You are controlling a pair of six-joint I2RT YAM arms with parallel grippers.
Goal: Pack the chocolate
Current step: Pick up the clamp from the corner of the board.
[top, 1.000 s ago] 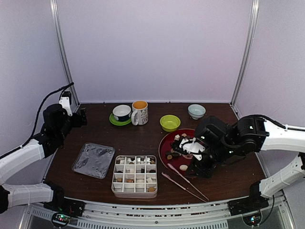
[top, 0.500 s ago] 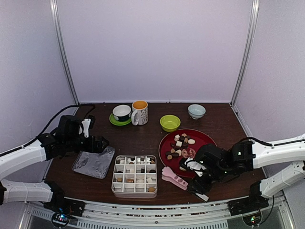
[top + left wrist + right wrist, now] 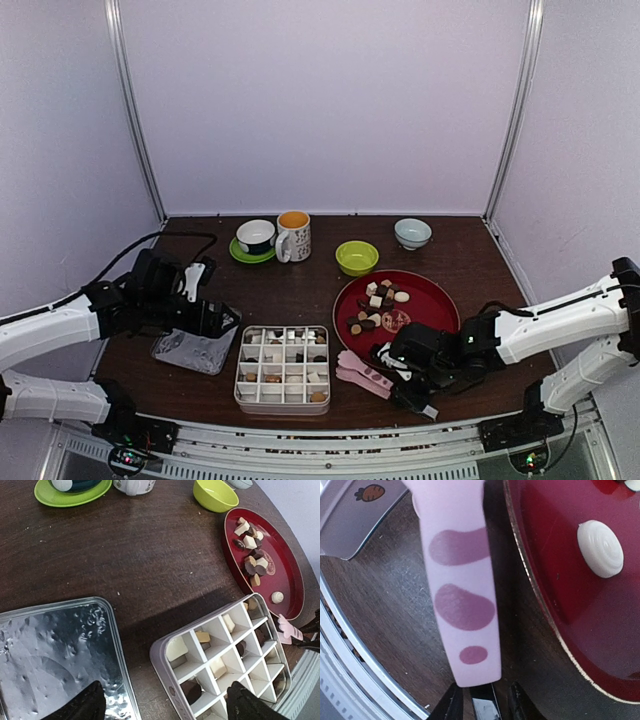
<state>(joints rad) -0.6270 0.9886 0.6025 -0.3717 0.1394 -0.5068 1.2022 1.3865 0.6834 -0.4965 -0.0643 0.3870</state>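
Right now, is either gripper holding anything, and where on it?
Right gripper appears to pinch the tongs partway along, just behind the pink part. Left gripper is open, holding nothing.

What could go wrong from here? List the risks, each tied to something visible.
1. The right fingers pinch only a short stretch partway along the pink tongs; so short a hold could let them swivel or slip.
2. The left fingers, open, hang over the edge of the silver lid and a corner of the box; coming down there could bump the box and jolt its chocolates.
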